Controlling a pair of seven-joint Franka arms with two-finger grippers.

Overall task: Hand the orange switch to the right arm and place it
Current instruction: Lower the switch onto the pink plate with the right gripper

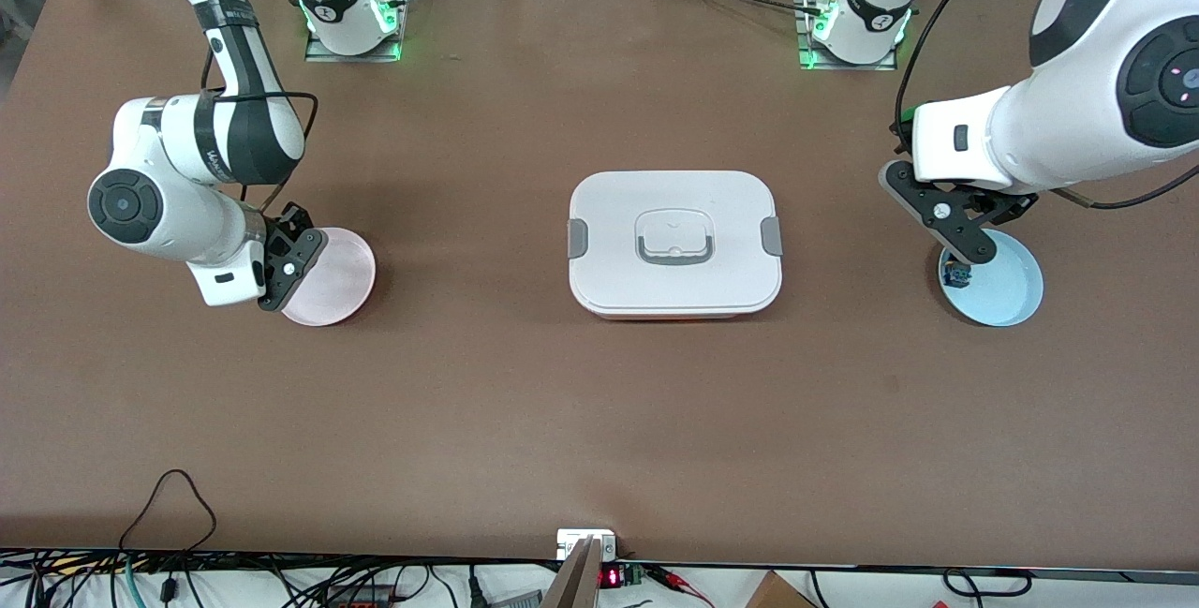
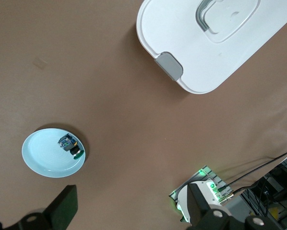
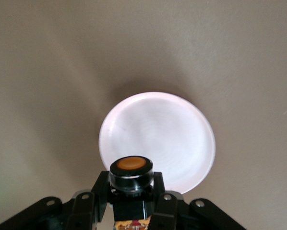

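My right gripper [image 3: 130, 187] is shut on the orange switch [image 3: 130, 165], gripping its black body with the round orange cap pointing up toward the wrist camera. It holds the switch over the rim of the pink plate [image 3: 167, 134]. In the front view the right gripper [image 1: 284, 273] is at the pink plate's [image 1: 337, 275] edge toward the right arm's end, and the switch is hidden by the fingers. My left gripper [image 1: 963, 247] is open and empty above the edge of the light blue plate [image 1: 1007, 294]. It also shows in the left wrist view [image 2: 134, 215].
A small switch with blue-green parts [image 1: 956, 275] lies on the blue plate [image 2: 45, 155], also seen in the left wrist view [image 2: 69, 144]. A white lidded box with grey clips [image 1: 674, 243] stands mid-table between the plates. Cables run along the table's front edge.
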